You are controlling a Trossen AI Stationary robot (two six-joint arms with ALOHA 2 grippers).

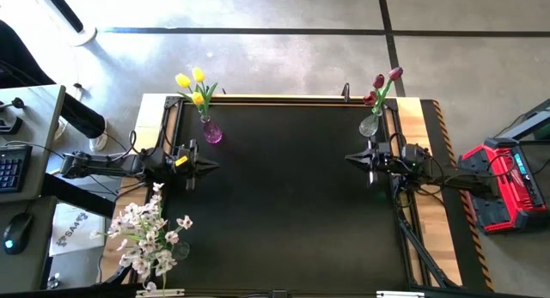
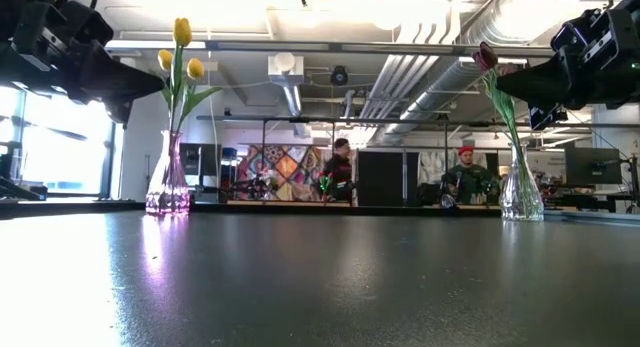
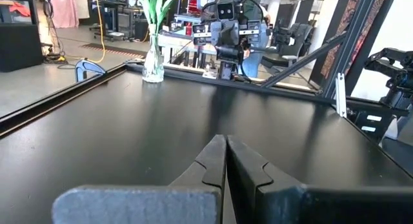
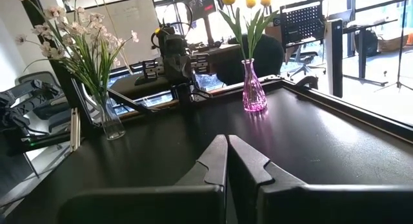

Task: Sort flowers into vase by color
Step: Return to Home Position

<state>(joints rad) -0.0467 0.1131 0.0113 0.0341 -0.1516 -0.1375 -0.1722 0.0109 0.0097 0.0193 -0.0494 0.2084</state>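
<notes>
High view showed left claw (image 1: pixel 210 165) and right claw (image 1: pixel 353 158) closed, holding nothing; white flowers (image 1: pixel 150 234) at lower left seemed light, flimsy, best held mid-stem.

- Floor (image 1: pixel 284 57): grey concrete, spreading past the table ahead of both claws; dark stripe (image 1: pixel 258 29) crossing it.
- Desk (image 1: pixel 34 118): standing behind the left claw (image 1: pixel 213 165), carrying a keyboard (image 1: pixel 10 167) and a mouse (image 1: pixel 15 232).
- Red case (image 1: pixel 507 182): sitting behind the right claw (image 1: pixel 350 158).
- Windows (image 2: pixel 60 147): glowing with daylight on the left claw's side of the room.
- Pipes (image 2: pixel 400 77): running along the ceiling, high above both claws.
- Wall panel (image 2: pixel 280 172): patterned, hanging far off, two people (image 2: pixel 340 172) standing near it.
</notes>
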